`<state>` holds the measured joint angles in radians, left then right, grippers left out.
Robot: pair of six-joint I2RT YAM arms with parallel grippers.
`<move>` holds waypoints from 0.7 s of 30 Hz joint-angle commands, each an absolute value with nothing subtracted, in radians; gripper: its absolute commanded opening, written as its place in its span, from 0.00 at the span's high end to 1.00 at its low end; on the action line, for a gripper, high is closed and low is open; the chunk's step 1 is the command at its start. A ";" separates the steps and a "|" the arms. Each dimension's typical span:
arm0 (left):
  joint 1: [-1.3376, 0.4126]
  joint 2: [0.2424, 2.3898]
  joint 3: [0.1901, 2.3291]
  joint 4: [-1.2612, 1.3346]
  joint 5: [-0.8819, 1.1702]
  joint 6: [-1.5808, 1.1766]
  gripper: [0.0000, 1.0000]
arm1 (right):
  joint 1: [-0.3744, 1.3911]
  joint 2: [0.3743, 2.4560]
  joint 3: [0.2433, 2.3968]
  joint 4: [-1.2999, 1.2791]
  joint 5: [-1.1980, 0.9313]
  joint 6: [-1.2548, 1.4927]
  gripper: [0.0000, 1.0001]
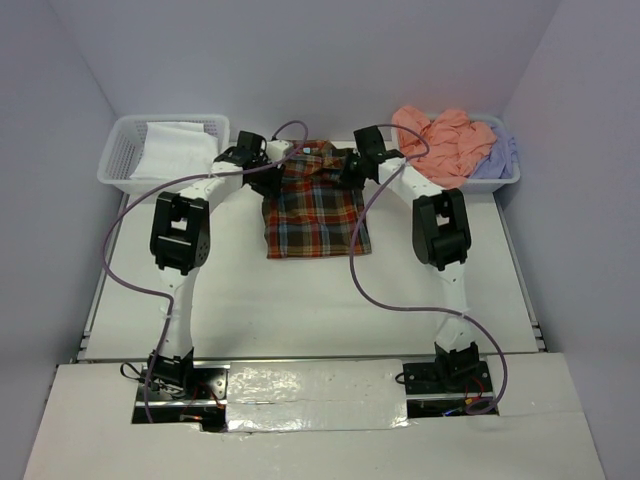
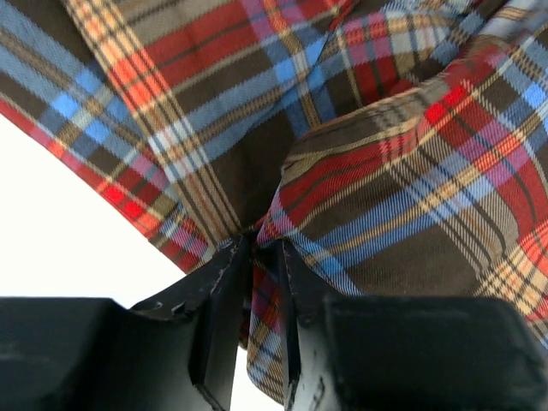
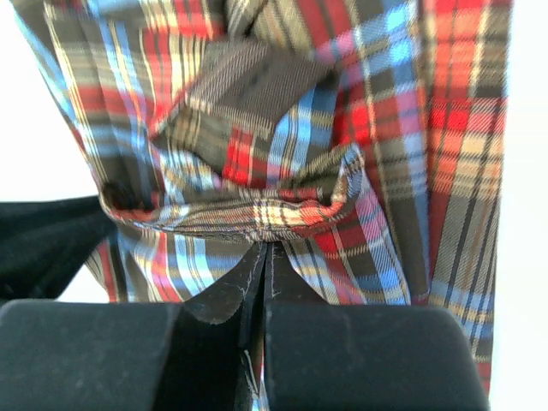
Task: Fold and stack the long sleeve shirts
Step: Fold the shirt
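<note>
The plaid long sleeve shirt (image 1: 315,215) lies partly folded at the table's far middle. My left gripper (image 1: 268,172) is at its upper left corner. In the left wrist view, that gripper (image 2: 264,248) is partly open on a fold of the plaid shirt (image 2: 411,197), and cloth runs down between the jaws. My right gripper (image 1: 352,165) is at the upper right corner. The right wrist view shows it (image 3: 267,248) shut on a bunched hem of the plaid shirt (image 3: 282,128). A salmon-pink shirt (image 1: 440,140) and a lavender one (image 1: 497,155) are heaped at the back right.
A white lattice basket (image 1: 118,160) at the back left holds a white cloth (image 1: 180,148). Another white basket (image 1: 510,180) at the back right holds the two plain shirts. Purple cables (image 1: 385,295) loop over the table beside both arms.
</note>
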<state>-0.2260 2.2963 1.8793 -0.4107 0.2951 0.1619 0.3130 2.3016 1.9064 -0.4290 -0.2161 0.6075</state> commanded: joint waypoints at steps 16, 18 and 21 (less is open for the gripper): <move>-0.236 2.326 2.077 -0.423 0.196 0.285 0.24 | 0.253 2.398 2.174 -0.475 -0.063 0.649 0.94; -0.236 2.310 2.146 -0.448 0.175 0.305 0.01 | 0.262 2.350 2.166 -0.480 -0.063 0.572 0.85; -0.236 2.266 2.187 -0.454 0.182 0.333 0.00 | 0.279 2.272 2.151 -0.534 -0.026 0.503 0.69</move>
